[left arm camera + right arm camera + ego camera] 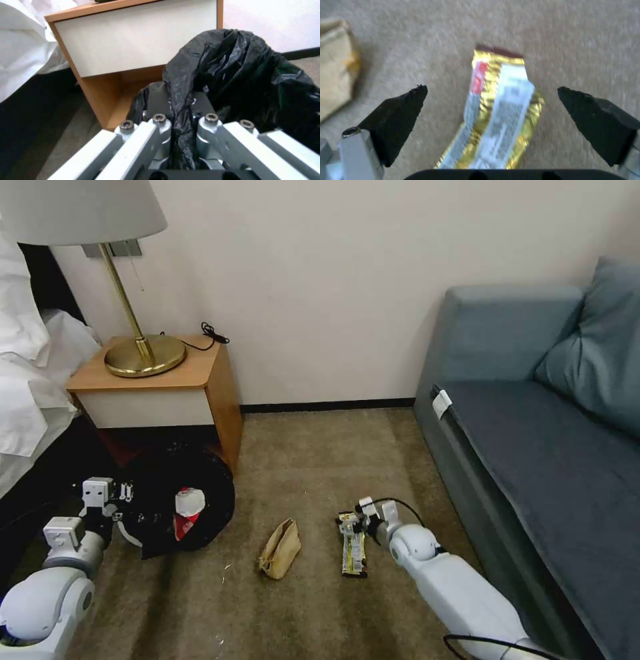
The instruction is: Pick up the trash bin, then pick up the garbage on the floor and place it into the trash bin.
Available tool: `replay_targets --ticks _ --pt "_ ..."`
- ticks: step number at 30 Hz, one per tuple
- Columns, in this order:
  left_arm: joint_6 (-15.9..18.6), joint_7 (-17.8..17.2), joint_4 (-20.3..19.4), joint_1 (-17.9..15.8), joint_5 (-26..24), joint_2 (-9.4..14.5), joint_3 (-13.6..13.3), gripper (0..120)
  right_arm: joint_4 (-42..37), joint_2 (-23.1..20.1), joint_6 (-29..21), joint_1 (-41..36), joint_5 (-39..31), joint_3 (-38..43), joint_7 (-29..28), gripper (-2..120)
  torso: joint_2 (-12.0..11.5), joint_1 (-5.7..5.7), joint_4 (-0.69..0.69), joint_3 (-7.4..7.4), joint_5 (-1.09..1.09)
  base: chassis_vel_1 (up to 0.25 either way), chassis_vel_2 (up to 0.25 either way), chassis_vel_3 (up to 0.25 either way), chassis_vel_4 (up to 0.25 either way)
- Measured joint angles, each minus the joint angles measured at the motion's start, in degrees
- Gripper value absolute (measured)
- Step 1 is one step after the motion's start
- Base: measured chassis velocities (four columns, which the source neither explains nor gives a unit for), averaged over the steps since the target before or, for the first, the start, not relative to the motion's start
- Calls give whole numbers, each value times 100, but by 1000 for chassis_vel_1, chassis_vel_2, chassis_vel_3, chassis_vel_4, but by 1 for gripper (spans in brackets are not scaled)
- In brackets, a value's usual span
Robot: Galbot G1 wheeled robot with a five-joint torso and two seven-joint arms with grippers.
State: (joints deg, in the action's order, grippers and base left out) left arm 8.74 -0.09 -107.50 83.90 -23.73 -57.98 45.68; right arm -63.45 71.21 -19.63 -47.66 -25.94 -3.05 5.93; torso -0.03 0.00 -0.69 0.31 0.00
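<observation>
Two risks: right gripper (493, 100), jaws spread astride the flat wrapper (500, 115) on carpet, may skate over it; left gripper (181, 125), clenched on the bin (177, 500) liner, may slip.

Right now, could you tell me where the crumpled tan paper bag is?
Head view: the crumpled tan paper bag lies on the carpet, between the black-lined trash bin and the flat yellow-green snack wrapper.

One trash bin (180, 500) with a black liner holds one crumpled red-and-white wrapper (189, 508). Two litter pieces lie on the carpet: one tan paper bag (280, 548) and one yellow snack wrapper (352, 555). Around them stand one nightstand (167, 387), one lamp (100, 260) and one sofa (533, 447).
</observation>
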Motion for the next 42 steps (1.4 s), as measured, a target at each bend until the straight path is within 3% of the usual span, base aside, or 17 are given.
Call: replay_targets --ticks 27,42 --pt "-181 138 209 21 -10 81 -93 4 1419 611 795 67 1149 757 464 100 0 1 0 1 0 0 0 0 0" --pt "-204 160 398 -137 -10 75 -181 4 1830 703 1037 274 1251 816 680 97 0 0 0 1 0 0 0 0 0"
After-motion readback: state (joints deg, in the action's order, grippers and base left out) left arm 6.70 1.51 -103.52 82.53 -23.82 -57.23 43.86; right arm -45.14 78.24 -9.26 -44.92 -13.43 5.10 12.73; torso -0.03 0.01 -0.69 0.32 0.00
